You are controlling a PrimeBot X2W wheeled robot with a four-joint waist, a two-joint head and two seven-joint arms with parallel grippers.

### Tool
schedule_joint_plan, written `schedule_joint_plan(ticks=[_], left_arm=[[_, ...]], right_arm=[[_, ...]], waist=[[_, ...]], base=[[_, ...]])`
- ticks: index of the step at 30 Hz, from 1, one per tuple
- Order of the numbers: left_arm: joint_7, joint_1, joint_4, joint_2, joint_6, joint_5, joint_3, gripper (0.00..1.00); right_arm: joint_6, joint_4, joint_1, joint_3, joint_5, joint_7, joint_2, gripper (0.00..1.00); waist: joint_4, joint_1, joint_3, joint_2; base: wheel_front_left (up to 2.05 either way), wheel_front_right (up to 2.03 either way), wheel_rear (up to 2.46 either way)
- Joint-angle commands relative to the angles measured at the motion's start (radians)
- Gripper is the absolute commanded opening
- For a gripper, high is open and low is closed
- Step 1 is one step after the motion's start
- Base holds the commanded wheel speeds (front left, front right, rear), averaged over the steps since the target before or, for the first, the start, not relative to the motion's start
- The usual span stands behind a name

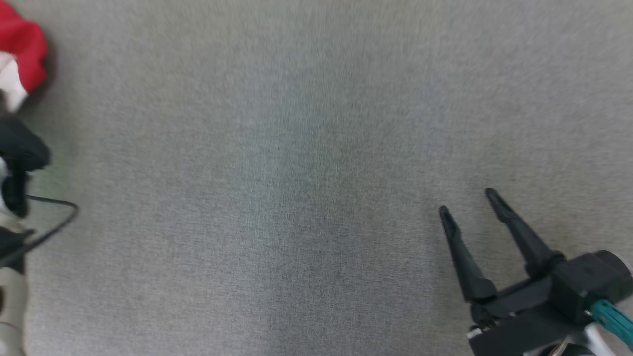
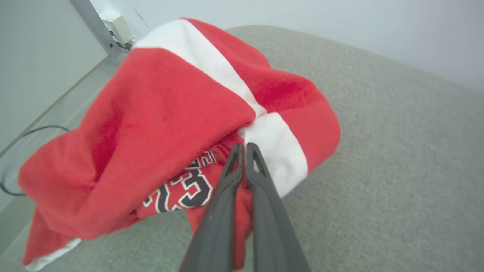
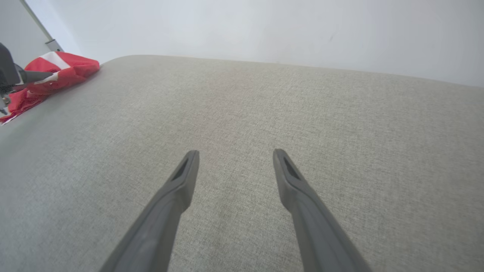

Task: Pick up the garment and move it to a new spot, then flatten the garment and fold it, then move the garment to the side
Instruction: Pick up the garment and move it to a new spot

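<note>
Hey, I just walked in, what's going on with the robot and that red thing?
The robot's left gripper is shut on a bunched-up red and white jersey with printed numbers, at the left edge of the grey fabric surface. The right gripper is open above a bare part of that surface, holding nothing. The jersey is crumpled, not yet flattened or folded.

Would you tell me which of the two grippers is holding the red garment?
The left gripper: it is shut on the garment, while the right gripper is open and empty over the grey surface.
</note>
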Motion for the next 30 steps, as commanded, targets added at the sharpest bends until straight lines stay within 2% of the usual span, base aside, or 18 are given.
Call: schedule_joint_plan(ticks=[1, 5, 9, 16, 26, 30], left_arm=[[0.007, -0.008, -0.010, 0.022, -0.002, -0.001, -0.001, 0.00], [0.019, -0.021, -0.058, 0.043, -0.011, -0.014, 0.000, 0.00], [0.051, 0.001, -0.125, 0.050, -0.021, 0.016, -0.052, 0.00], [0.154, 0.058, -0.294, -0.009, -0.035, -0.045, -0.123, 0.00], [0.313, 0.142, -0.726, -0.081, -0.034, -0.227, -0.248, 0.00], [0.359, 0.193, -0.864, -0.099, -0.033, -0.253, -0.283, 0.00]], right_arm=[[-0.002, 0.016, -0.012, 0.010, 0.010, -0.014, 0.014, 1.00], [-0.002, 0.099, -0.039, 0.023, 0.032, -0.059, 0.049, 1.00], [-0.002, 0.186, -0.041, 0.043, 0.054, -0.107, 0.086, 1.00], [-0.002, 0.288, -0.005, 0.045, 0.087, -0.158, 0.128, 1.00], [-0.002, 0.297, 0.018, 0.014, 0.088, -0.170, 0.142, 1.00], [-0.002, 0.294, 0.016, 0.025, 0.087, -0.159, 0.144, 1.00]], waist=[[-0.022, 0.0000, -0.099, -0.0001], [-0.038, 0.0000, -0.207, -0.0001], [-0.063, 0.0000, -0.334, -0.0001], [-0.131, 0.0000, -0.534, -0.0001], [-0.270, 0.0000, -0.601, -0.0001], [-0.332, 0.0000, -0.599, -0.0001]], base=[[0.00, 0.00, 0.00], [0.00, 0.00, 0.00], [0.00, 0.00, 0.00], [0.00, 0.00, 0.00], [0.00, 0.00, 0.00], [0.00, 0.00, 0.00]])
